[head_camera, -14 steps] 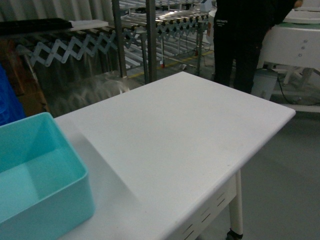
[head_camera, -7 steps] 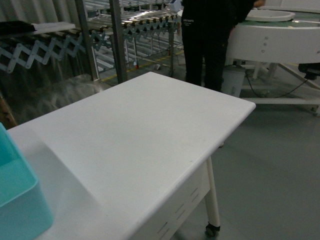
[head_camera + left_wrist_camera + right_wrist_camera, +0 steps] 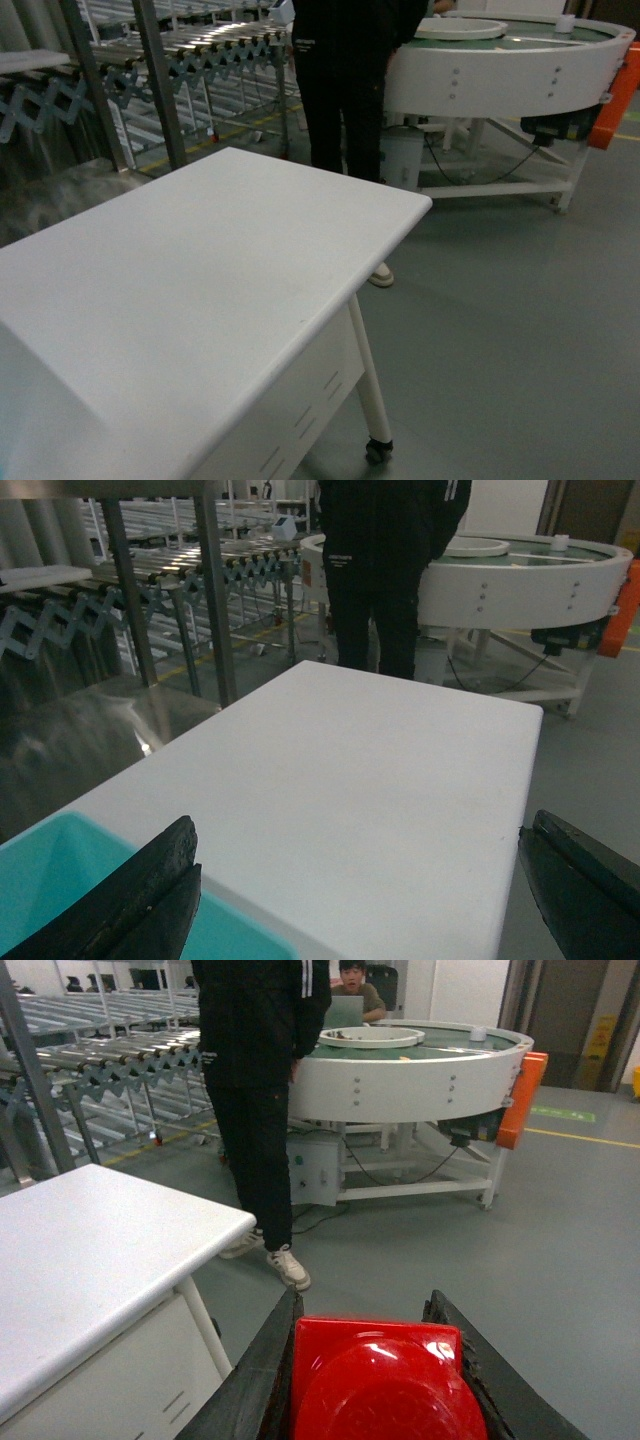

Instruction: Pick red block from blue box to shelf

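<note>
Right gripper (image 3: 378,1360) is clamped on the glossy red plastic block (image 3: 378,1385), black fingers (image 3: 262,1370) snug against both sides. Left gripper (image 3: 360,880) is spread wide, holding nothing, hanging over the white rectangular table (image 3: 350,770) by the teal plastic box (image 3: 60,880).

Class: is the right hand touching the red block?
Touching. The right wrist view shows the right hand with its fingers pressed against both sides of the red block.

Right gripper (image 3: 375,1360) clamped on red block (image 3: 378,1380) between its fingers; left gripper (image 3: 360,880) jaws spread wide, empty.
</note>
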Tool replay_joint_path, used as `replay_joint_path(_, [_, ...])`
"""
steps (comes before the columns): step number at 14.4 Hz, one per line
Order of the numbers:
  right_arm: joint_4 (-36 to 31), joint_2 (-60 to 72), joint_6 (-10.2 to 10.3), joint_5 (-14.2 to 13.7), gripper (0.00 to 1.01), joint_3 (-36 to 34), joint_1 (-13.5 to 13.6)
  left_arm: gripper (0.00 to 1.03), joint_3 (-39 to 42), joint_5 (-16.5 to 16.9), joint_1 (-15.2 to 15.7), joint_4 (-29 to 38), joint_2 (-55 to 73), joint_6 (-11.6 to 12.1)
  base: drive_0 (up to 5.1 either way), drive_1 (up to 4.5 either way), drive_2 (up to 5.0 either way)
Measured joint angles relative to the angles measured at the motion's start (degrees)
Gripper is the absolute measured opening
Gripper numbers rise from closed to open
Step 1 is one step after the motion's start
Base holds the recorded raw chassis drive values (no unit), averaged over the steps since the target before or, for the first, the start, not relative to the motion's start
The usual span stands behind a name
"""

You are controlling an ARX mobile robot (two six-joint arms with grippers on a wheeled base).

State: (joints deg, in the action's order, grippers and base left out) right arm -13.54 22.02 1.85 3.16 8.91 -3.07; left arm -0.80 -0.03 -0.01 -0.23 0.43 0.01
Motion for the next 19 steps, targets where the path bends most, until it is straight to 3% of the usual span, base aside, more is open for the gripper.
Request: replay_joint_path(19, [0.0,0.0,0.0,0.0,0.28,0.0,0.0,0.98,0.0,0.0,0.0,0.0,0.0,0.0,-1.6,-1.59,-1.6])
